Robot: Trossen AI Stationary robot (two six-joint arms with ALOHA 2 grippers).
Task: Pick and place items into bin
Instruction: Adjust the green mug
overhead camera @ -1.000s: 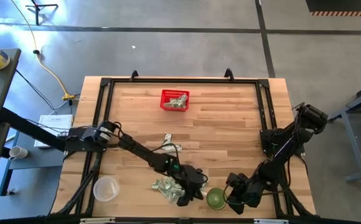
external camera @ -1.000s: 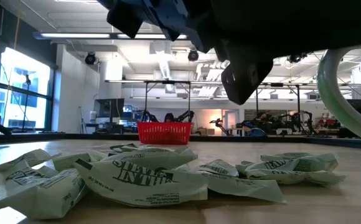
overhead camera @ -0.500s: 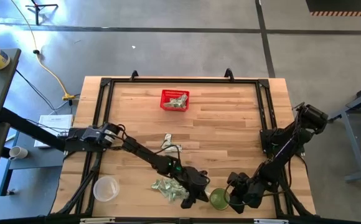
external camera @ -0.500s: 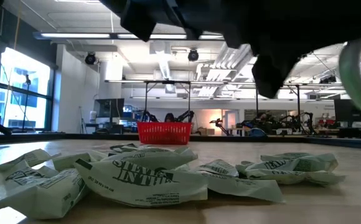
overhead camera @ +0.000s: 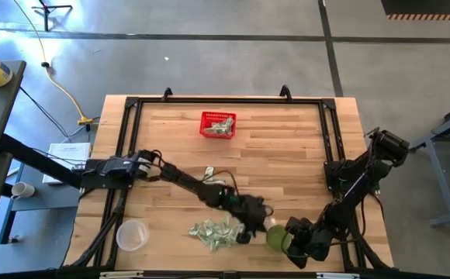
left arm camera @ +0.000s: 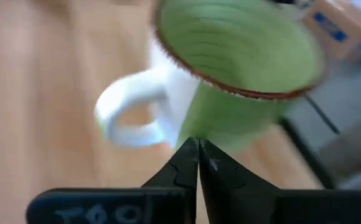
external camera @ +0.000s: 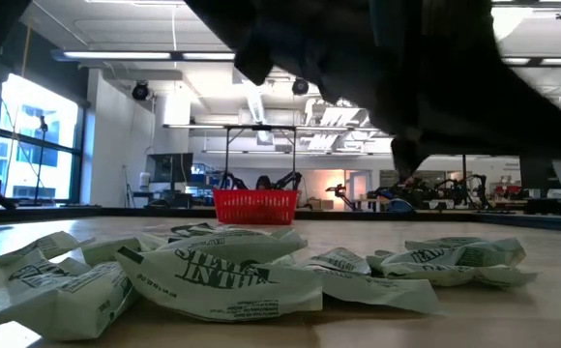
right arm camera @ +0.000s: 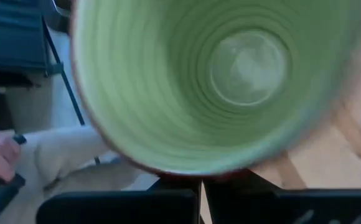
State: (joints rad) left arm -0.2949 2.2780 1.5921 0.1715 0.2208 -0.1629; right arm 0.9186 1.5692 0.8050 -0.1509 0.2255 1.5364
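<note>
Two grippers were crowded at one spot. My left gripper (overhead camera: pixel 250 222) was fully closed, its fingertips pressed together with nothing between them. It sat just beside the cup (left arm camera: pixel 243 68), which hung tilted directly ahead of the tips with its white handle to one side. My right gripper (overhead camera: pixel 291 237) appeared clamped on the cup rim, with the cup mouth filling the space ahead of its fingers.

The items (overhead camera: pixel 216 232) lay in a loose heap on the table (overhead camera: pixel 287 147), just behind and to the side of my left gripper. One more piece (overhead camera: pixel 209 178) lay apart, farther along the left arm. The bin (overhead camera: pixel 218 124) stood well away across the table from both grippers, with some pieces already in it.

Faults I judged possible:

1. Collision. Any advance of the closed left tips would strike the cup wall and could knock it from the right gripper's hold.
2. Slip. A grip on the rim alone was marginal, and the tilted cup could rotate or drop onto the heap and scatter it.
3. Missed pick. With its fingers closed, my left gripper could not take an item. It needed to back off and open first.
4. Arm contact. The two wrists were near enough that simultaneous moves risked interference.
</note>
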